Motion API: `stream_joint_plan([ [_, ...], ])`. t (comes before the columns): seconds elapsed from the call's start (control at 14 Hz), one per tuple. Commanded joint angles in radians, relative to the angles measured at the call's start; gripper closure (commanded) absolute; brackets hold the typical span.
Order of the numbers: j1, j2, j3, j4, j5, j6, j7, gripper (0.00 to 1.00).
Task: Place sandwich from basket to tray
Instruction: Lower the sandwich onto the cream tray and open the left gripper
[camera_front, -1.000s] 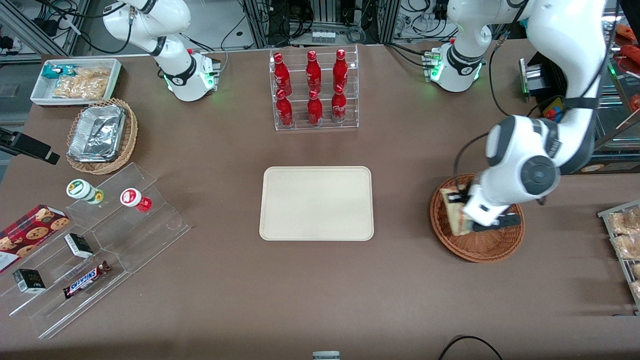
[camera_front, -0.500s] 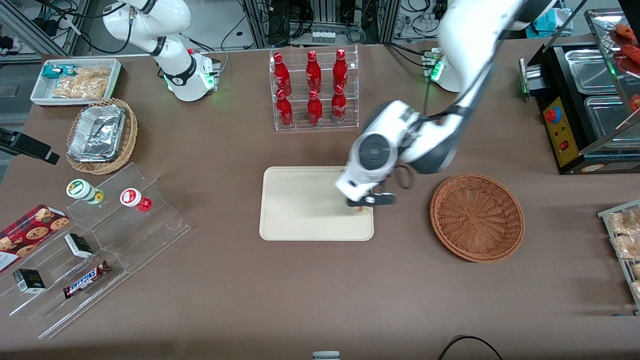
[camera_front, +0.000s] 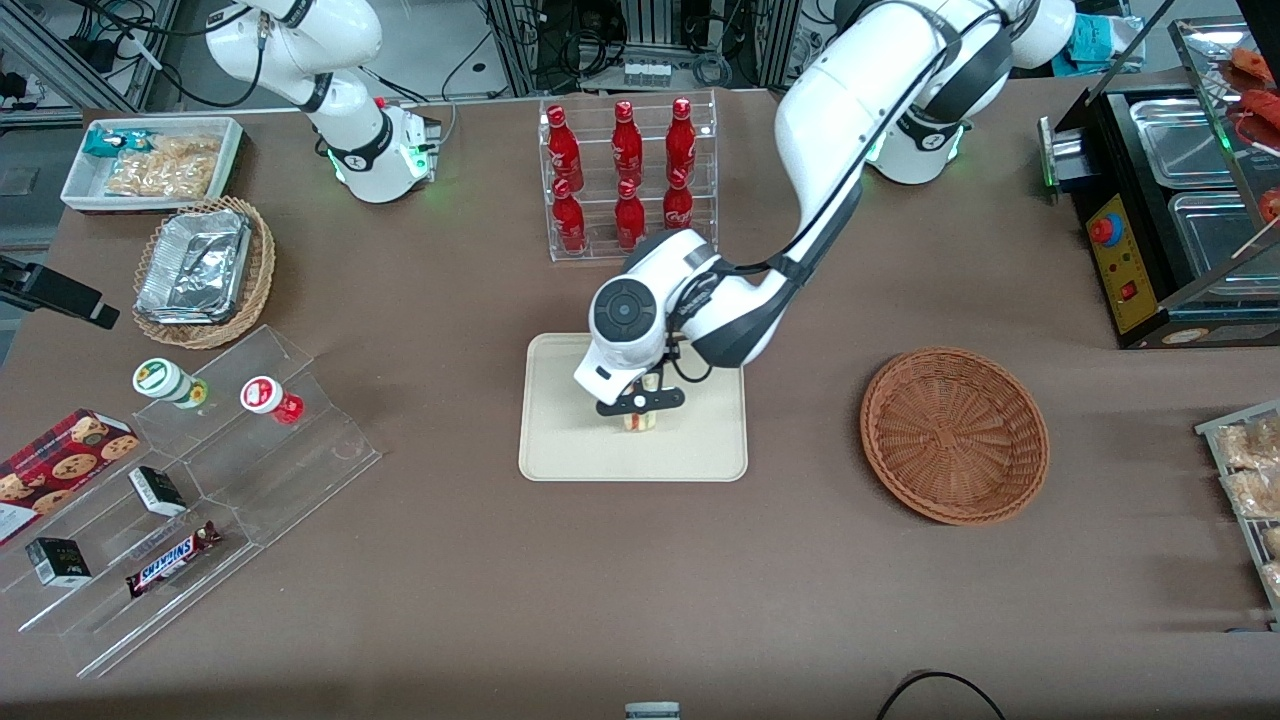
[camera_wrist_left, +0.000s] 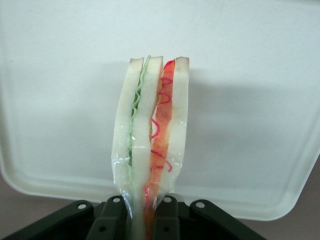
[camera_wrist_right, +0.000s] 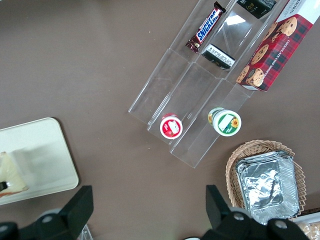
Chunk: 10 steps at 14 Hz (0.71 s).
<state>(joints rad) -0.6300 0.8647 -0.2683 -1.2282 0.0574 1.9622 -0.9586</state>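
Sandwich handling came first in our reckoning: a light, soft wedge of pale bread in clear wrap, green filling on one side of the middle slice and red on the other. We judged the wrap slippery and the bread easy to crush, so a hold low on the flat faces, where the gripper already pinched it between its two fingers, looked right to us; a hard squeeze would likely have bruised the layers. The wedge stood on edge in that grasp, over the tray.

Going across the front view from the parked arm's end, we saw the clear stepped shelf with its small jars and snack bars well apart from the tray. The gripper hung over the tray's middle, slightly toward 5 o'clock, with the sandwich showing just under it. We could not tell whether the wedge touched the tray floor. At 12 o'clock from the tray stood the rack of red bottles, near but apart. At 3 o'clock sat the basket, now bare of food.

Open tray floor lay on every side of the wedge, with the low rim nowhere close, so we judged the room ample for lowering and letting go.
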Motion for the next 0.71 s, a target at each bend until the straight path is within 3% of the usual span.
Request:
stream_joint_plan([
  [0.0,-0.013,0.02,0.017,0.052,0.021,0.03,-0.006,0.0],
  [0.21,-0.008,-0.018,0.032,0.052,0.106,0.014,-0.006,0.0],
  [0.64,0.18,-0.295,0.035,0.033,0.099,-0.368,0.003,0.0],
])
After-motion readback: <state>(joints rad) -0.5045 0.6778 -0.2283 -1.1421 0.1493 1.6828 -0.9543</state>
